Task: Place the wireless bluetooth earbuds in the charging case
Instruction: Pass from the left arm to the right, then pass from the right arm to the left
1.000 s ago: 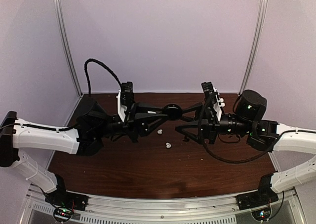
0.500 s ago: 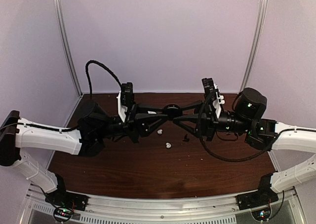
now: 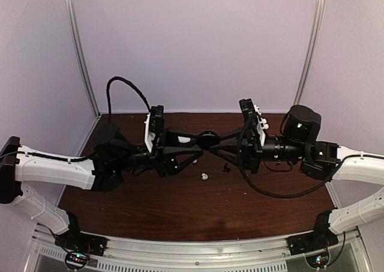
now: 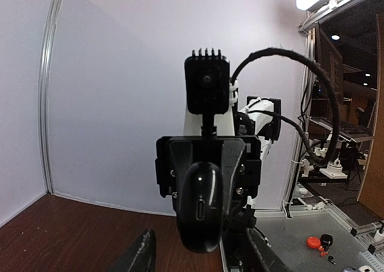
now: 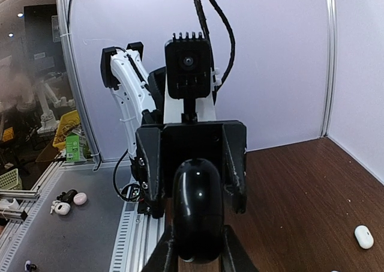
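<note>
Find one white earbud [image 3: 204,176] loose on the brown table [image 3: 150,206], flat on the wood, nearer the gripper tips than the arm bases in the top view. Note a small black piece [image 3: 226,167] on the wood just right of it and slightly farther back, not touching it. Spot a white bean-shaped bud [image 5: 363,236] low at the right edge of the right wrist view, also flat on the table; cannot tell whether the same bud as in the top view.

Above these, log the black round case [image 3: 207,139] up off the table at mid-span, between the tips of both arms. Read it as a glossy upright oval in both wrist views, with a small slot-like port facing the left wrist camera. Cannot tell lid position.

Record the right gripper [image 5: 198,243] clamped on the case: fingers [image 5: 167,251] narrow, pressed to either lower flank. Record the left gripper [image 3: 197,143] spread wider than the case and gripping nothing: near finger [image 4: 143,251] off the case's side, wood visible in the gap; far finger hard to separate from the dark hardware behind.
</note>
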Tool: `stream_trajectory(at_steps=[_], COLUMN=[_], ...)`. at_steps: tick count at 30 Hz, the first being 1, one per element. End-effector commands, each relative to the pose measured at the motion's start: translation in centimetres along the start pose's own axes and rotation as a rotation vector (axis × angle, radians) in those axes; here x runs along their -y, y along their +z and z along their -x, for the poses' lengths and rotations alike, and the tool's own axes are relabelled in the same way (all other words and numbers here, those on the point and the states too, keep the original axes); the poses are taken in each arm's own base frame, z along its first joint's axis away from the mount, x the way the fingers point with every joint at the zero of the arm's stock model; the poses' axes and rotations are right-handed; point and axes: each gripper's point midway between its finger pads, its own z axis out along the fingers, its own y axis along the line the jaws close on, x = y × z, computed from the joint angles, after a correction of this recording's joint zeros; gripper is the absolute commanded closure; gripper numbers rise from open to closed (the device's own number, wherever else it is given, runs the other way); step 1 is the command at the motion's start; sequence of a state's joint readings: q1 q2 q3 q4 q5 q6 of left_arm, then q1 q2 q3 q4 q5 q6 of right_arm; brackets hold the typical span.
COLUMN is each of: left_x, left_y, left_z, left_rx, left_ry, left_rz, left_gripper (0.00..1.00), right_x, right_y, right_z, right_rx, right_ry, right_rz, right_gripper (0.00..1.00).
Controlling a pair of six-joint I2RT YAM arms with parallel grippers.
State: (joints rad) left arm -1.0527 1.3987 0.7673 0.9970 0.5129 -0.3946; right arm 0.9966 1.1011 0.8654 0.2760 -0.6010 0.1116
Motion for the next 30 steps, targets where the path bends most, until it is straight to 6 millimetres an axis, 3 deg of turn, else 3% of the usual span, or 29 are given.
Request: stream_trajectory(at_steps=[1, 5, 11, 14, 21, 30], left_x=[-1.4, -2.8, -1.9, -0.9, -0.7, -0.2], left_y=[-1.9, -3.9, -4.7, -4.2, -2.7, -1.9], left_z=[0.0, -0.4, -3.3, -4.2, -6.2, -6.9], left_rx=[-0.101, -0.273, -0.56, -0.592, -0.631, -0.637], left_ry=[0.025, 0.123, 0.172, 0.138, 0.083, 0.052], left_rz=[0.093, 0.2, 0.108, 0.02, -0.079, -0.155], left_gripper=[0.47, 0.37, 0.33, 0.34, 0.43, 0.48], right_x=[0.6, 1.6, 1.6, 1.1, 0.2, -0.7], right_y=[-1.0, -1.6, -2.0, -2.0, -1.7, -0.9], right_z=[-0.7, -3.8, -7.8, -8.6, -9.6, -10.2], right_rx=[-0.083, -0.233, -0.449, -0.501, -0.562, -0.597], right_ry=[0.006, 0.059, 0.151, 0.173, 0.193, 0.201], right_rz=[-0.066, -0.125, -0.127, -0.105, -0.061, -0.014], right_gripper=[0.84, 0.85, 0.85, 0.85, 0.85, 0.85])
